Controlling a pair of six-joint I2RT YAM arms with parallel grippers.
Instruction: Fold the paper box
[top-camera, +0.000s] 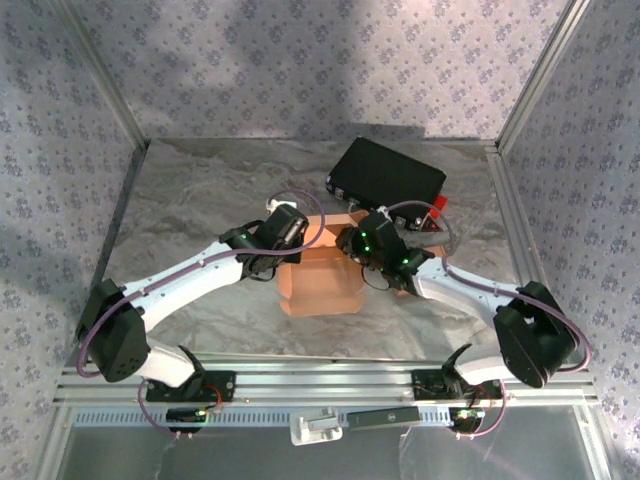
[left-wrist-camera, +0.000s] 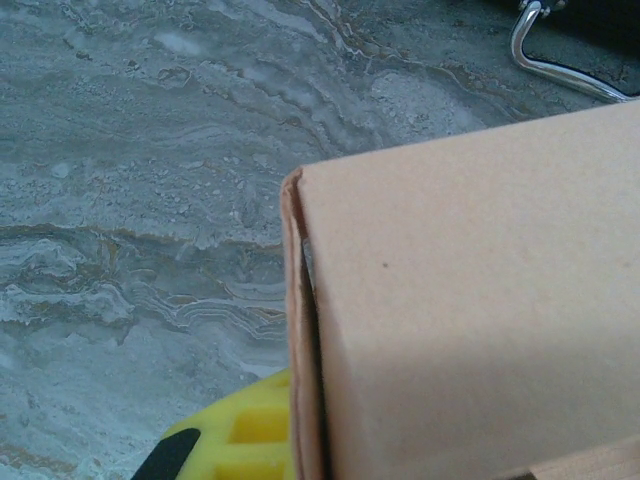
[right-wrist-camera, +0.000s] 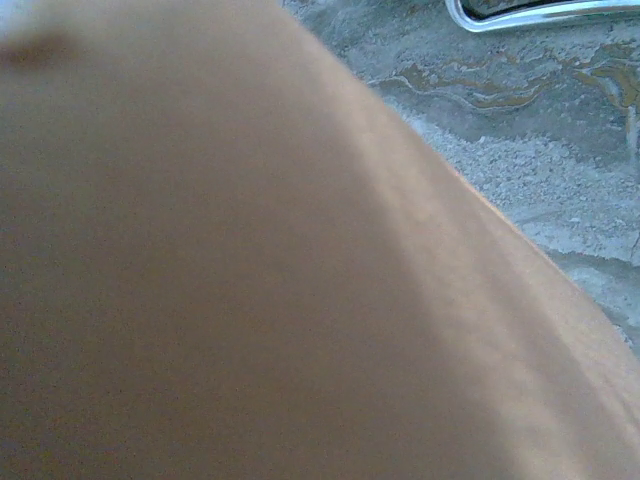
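The paper box (top-camera: 320, 285) sits in the middle of the counter (top-camera: 200, 200). The left claw (top-camera: 277, 264), at its 10 o'clock corner, is pressed together, pinching the box's side wall. The right claw (top-camera: 362, 262) sits at 2 o'clock against the cardboard; I cannot tell its spread.

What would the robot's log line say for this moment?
paper box: mid-table | left gripper: shut at its left wall | right gripper: at its right side, state unclear

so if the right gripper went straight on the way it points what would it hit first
The paper box: its brown cardboard sits blurred right up against the right wrist camera, so the right gripper would likely push into it at once, if it isn't touching already.
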